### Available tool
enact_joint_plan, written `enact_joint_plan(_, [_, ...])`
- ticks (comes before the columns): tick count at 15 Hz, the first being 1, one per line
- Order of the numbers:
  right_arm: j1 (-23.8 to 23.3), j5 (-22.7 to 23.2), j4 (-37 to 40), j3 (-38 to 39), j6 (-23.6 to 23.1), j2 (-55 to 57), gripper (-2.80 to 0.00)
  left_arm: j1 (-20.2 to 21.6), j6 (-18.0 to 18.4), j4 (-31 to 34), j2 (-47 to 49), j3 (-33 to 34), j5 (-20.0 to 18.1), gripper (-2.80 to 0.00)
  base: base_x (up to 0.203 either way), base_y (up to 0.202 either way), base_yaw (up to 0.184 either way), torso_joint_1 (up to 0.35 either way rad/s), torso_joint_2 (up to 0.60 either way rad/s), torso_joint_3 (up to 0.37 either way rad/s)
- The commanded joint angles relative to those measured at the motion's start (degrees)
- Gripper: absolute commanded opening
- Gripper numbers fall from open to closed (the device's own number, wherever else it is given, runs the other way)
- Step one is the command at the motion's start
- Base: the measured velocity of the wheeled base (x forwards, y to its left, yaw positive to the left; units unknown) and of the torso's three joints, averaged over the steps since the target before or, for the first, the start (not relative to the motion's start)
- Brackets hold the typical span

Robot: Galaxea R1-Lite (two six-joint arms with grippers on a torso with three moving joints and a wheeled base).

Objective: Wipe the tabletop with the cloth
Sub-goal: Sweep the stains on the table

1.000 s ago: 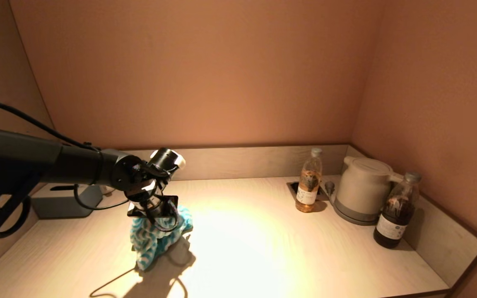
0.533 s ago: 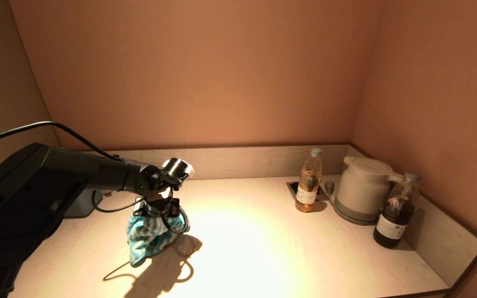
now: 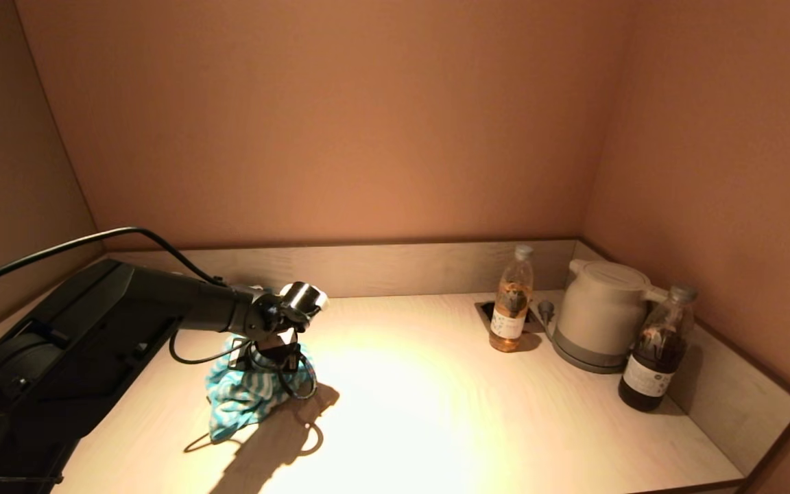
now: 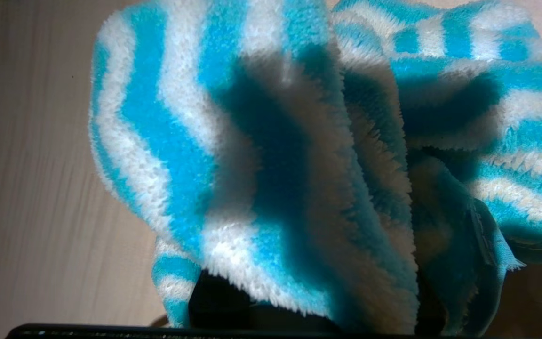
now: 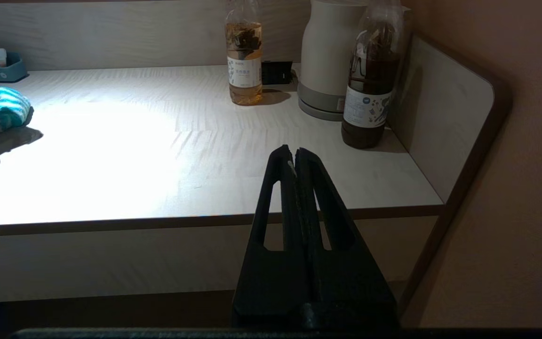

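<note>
The cloth, lower left, is held by the left gripper; it should be pressed flat and swept evenly. The right gripper is parked, closed.

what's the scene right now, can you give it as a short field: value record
surface: pale wood tabletop in a walled alcove
cloth: blue and white striped cloth, bunched, its lower folds on the tabletop
left gripper: left gripper shut on the cloth, left of centre
right gripper: right gripper shut, parked off the front edge
back right: amber bottle, white kettle, dark bottle
task state: cloth down, wiping under way
</note>
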Motion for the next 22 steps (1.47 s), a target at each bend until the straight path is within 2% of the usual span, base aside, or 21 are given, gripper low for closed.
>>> enact_joint_plan(1, [0.02, 0.03, -0.04, 0.0, 0.01, 0.0, -2.8, -0.15, -0.24, 0.33, 1.39, -0.75, -0.01, -2.8, 0.0, 0.0, 0.0, 0.0, 0.0, 0.0])
enact_joint_plan(4, [0.02, 0.03, -0.04, 0.0, 0.01, 0.0, -2.8, -1.16, -0.25, 0.58, 1.34, -0.6, -0.15, -2.8, 0.0, 0.0, 0.0, 0.0, 0.0, 0.0])
enact_joint_plan(7, [0.02, 0.03, -0.04, 0.0, 0.01, 0.0, -2.8, -8.41, -0.84, 3.21, -0.16, 0.19, -0.97, -2.8, 0.0, 0.0, 0.0, 0.0, 0.0, 0.0])
enact_joint_plan(9, [0.02, 0.03, -0.04, 0.0, 0.01, 0.0, -2.8, -11.57, -1.06, 3.83, -2.02, 0.9, -2.58, -2.8, 0.0, 0.0, 0.0, 0.0, 0.0, 0.0])
enact_joint_plan(11, [0.02, 0.03, -0.04, 0.0, 0.01, 0.0, -2.8, -16.71, -1.99, 5.97, -4.81, 0.84, -6.41, -2.8, 0.0, 0.0, 0.0, 0.0, 0.0, 0.0])
enact_joint_plan(12, [0.02, 0.03, -0.04, 0.0, 0.01, 0.0, -2.8, -17.62, -2.45, 7.24, -6.15, 0.67, -8.87, -2.8, 0.0, 0.0, 0.0, 0.0, 0.0, 0.0])
enact_joint_plan(14, [0.02, 0.03, -0.04, 0.0, 0.01, 0.0, -2.8, -18.22, -2.91, 7.98, -9.3, 1.05, -14.27, -2.8, 0.0, 0.0, 0.0, 0.0, 0.0, 0.0])
enact_joint_plan(16, [0.02, 0.03, -0.04, 0.0, 0.01, 0.0, -2.8, -18.48, -3.07, 8.1, -10.63, 1.68, -17.21, -2.8, 0.0, 0.0, 0.0, 0.0, 0.0, 0.0])
enact_joint_plan(18, [0.02, 0.03, -0.04, 0.0, -0.01, 0.0, -2.8, -19.69, -3.1, 7.98, -14.57, 3.11, -22.6, -2.8, 0.0, 0.0, 0.0, 0.0, 0.0, 0.0])
enact_joint_plan(22, [0.02, 0.03, -0.04, 0.0, 0.01, 0.0, -2.8, -21.17, -3.32, 7.4, -17.82, 3.6, -27.79, -2.8, 0.0, 0.0, 0.0, 0.0, 0.0, 0.0])
